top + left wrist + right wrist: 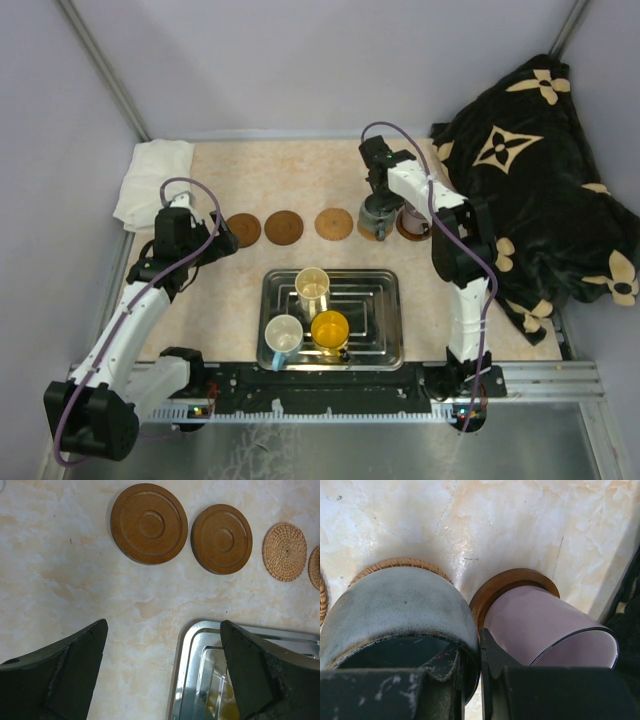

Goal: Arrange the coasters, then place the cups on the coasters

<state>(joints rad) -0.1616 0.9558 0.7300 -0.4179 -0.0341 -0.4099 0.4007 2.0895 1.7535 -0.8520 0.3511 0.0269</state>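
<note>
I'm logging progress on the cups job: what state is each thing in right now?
Left pincer: open, empty.
Right pincer: shut on rim of grey cup.
Grey cup: upright on wicker coaster.
Purple cup: upright on wooden coaster, free.
Cream cup: upright in tray.
Blue cup: upright in tray.
Yellow cup: upright in tray.
Other three coasters: bare.

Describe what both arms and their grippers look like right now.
Both the left arm and right arm have white links joined by black joints, each trailed by a looping purple cable. The left gripper and right gripper carry dark, wedge-shaped fingers, slightly scuffed.
</note>
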